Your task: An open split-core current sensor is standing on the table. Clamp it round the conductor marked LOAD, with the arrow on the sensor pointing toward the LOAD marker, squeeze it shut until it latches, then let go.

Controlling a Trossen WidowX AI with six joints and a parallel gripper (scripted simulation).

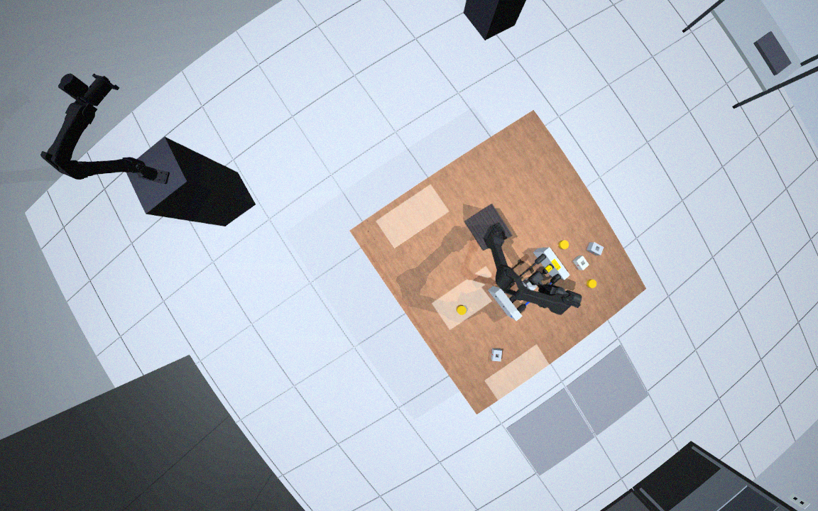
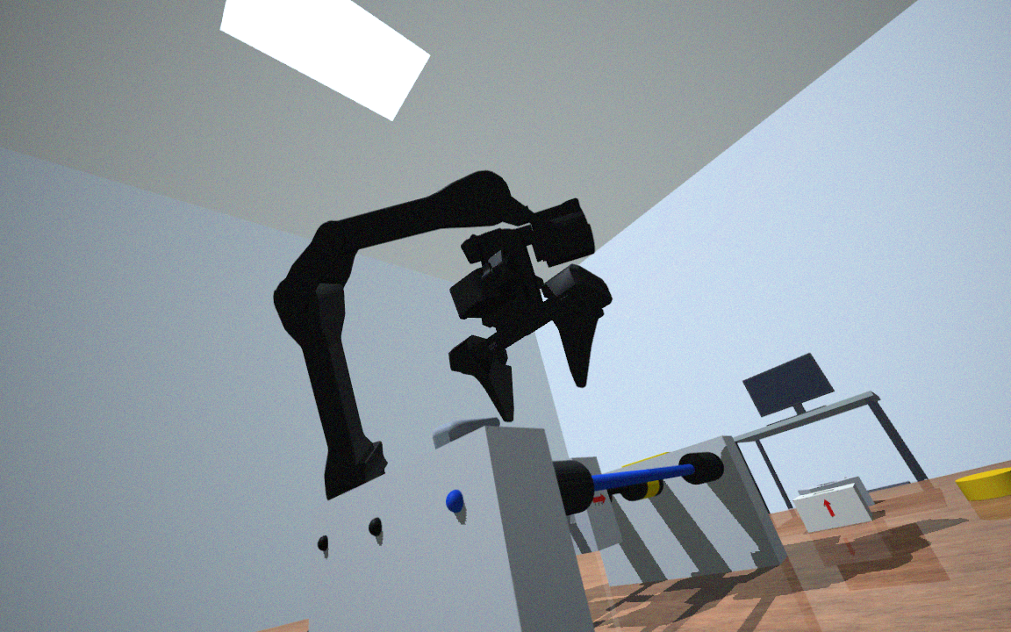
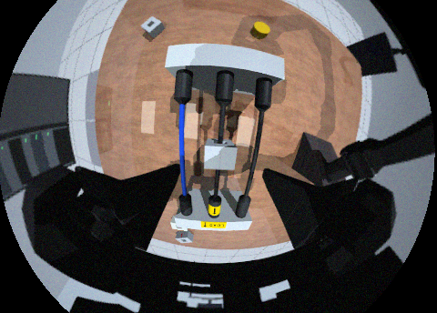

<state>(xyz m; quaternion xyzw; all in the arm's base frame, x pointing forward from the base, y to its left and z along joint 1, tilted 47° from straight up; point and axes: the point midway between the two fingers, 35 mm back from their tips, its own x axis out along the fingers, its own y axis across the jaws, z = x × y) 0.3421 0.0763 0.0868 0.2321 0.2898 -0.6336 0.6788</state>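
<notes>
My black two-fingered gripper [image 2: 547, 404] [image 3: 222, 171] is open above the pale grey block-shaped sensor [image 3: 220, 156] around the middle black cable [image 3: 221, 122]. Its latch seems too small to judge

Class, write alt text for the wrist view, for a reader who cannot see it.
A pale sensor sits around the middle of three cables, the black one running to the yellow LOAD label, below the open gripper. A blue cable runs left of it and another black cable right, all strung between two pale blocks.

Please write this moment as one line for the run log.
gripper: open, above conductors | sensor: on middle LOAD conductor, arrow toward LOAD marker | latch: cannot tell
</notes>
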